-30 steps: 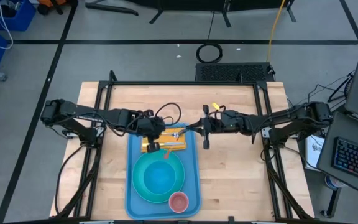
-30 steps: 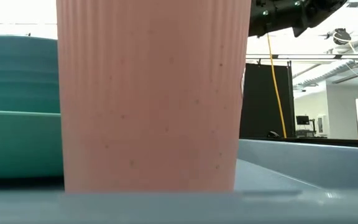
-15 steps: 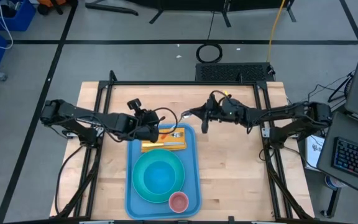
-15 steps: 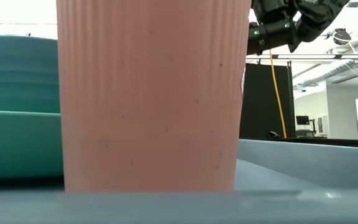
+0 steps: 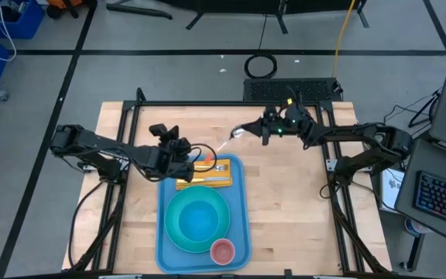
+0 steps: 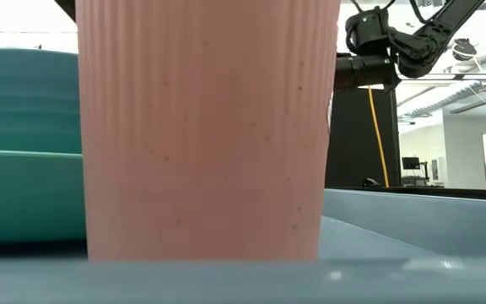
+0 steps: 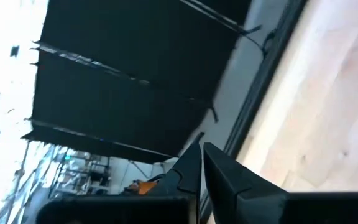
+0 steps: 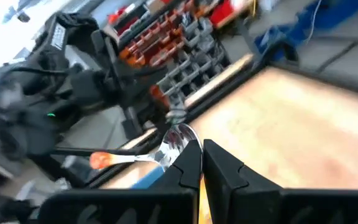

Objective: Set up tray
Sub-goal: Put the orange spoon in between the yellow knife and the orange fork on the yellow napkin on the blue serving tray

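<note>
While your right gripper (image 5: 248,131) pinches a spoon (image 8: 174,142) above the table's far side, your left gripper (image 5: 186,164), jaws nearly closed and empty, sits by the tray (image 5: 240,217), which carries a teal bowl (image 5: 198,221), pink cup (image 5: 222,251) and yellow napkin (image 5: 204,182).

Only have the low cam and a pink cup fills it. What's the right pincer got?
Observer: Right pincer is shut on a spoon.
Operator: Where is it?
Observer: In the air over the table, past the tray's far right corner.
Operator: Left one?
Observer: Left pincer is shut with nothing in it.
</note>
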Controlling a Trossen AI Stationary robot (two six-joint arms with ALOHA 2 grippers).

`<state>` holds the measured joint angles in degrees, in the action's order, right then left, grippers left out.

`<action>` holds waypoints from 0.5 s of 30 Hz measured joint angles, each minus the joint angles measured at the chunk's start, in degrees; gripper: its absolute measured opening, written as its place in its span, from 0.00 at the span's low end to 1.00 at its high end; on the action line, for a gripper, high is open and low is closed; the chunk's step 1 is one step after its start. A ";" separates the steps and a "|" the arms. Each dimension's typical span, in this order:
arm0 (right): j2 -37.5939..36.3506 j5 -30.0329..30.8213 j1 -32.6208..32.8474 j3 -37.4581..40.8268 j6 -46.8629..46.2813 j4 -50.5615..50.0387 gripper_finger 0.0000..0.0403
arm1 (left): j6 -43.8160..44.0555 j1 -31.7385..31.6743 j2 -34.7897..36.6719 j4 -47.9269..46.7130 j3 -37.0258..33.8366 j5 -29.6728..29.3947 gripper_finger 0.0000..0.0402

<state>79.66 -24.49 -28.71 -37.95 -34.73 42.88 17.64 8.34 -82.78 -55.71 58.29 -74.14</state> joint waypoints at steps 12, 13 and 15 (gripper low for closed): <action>-0.14 1.63 -1.38 0.09 -6.42 -3.27 0.00 | 10.39 -0.37 -0.01 0.73 -9.18 -7.25 0.06; -0.09 1.93 -1.82 0.13 -6.06 -3.43 0.00 | 10.33 -0.94 -0.02 0.65 -9.54 -7.94 0.06; -0.11 1.99 -2.57 0.13 -5.51 -3.73 0.00 | 10.33 -2.00 0.00 1.31 -9.62 -6.14 0.06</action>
<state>79.55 -22.50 -31.28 -37.82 -40.25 39.15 27.98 6.34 -82.78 -54.41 48.67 -80.28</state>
